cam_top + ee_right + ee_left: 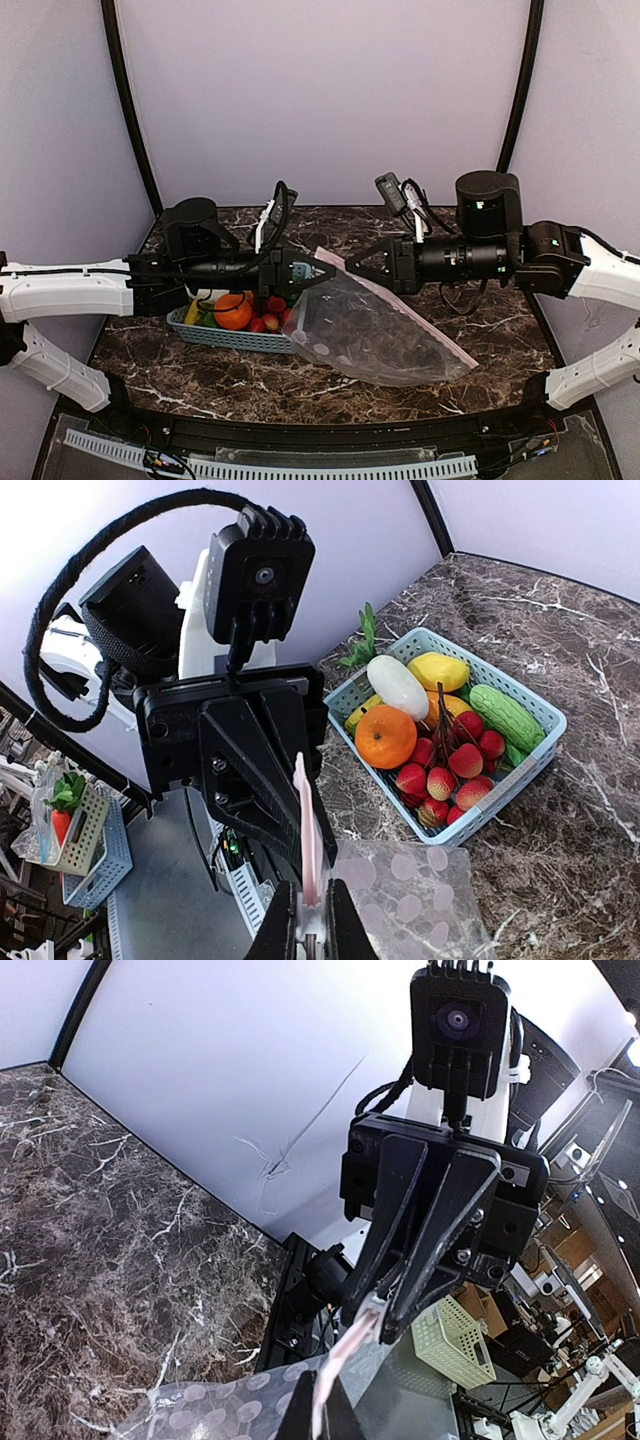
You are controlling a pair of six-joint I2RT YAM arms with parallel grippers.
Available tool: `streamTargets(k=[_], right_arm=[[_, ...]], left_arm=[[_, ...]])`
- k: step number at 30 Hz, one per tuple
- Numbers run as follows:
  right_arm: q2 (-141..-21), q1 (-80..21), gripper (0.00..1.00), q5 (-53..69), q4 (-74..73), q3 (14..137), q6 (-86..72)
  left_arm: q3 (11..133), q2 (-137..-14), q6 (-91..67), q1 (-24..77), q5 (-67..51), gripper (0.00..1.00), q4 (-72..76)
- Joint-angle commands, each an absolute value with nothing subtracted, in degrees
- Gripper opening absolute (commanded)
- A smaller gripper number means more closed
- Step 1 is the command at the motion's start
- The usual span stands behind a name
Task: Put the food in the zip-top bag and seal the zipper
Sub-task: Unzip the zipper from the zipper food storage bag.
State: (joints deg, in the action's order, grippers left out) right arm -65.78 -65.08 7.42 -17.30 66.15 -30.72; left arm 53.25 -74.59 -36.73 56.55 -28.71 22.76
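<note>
Zip-top bag [375,335] pinched by left gripper [328,272], right gripper [350,262]; food [238,310] in basket [240,343].

Glossy clear plastic bag [370,335]; polished marble-look table [500,340]; plastic basket [235,340].

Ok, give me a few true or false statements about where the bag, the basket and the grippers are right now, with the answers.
1. The left gripper and the right gripper are both shut on the top edge of the zip-top bag. True.
2. The orange sits in the blue basket. True.
3. The zip-top bag lies flat and untouched. False: the two grippers hold its mouth edge up between them.
4. The blue basket is on the right arm's side. False: it sits on the left arm's side, beside the bag.
5. Some food is already in the bag. False: the bag looks empty, and the food is in the basket.
</note>
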Motion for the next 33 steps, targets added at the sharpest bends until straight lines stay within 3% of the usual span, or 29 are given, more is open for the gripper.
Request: streamTargets(k=[1, 33], right_arm=[[-64.30, -64.78, 0.00, 7.38, -17.94, 65.57, -31.18], [-63.19, -64.56, 0.00, 6.60, -18.97, 64.46, -31.73]], left_arm=[[51.64, -72.26, -37.50, 54.85, -26.02, 0.01, 23.90], [48.75, -70.05, -39.07, 52.21, -23.29, 0.01, 23.05]])
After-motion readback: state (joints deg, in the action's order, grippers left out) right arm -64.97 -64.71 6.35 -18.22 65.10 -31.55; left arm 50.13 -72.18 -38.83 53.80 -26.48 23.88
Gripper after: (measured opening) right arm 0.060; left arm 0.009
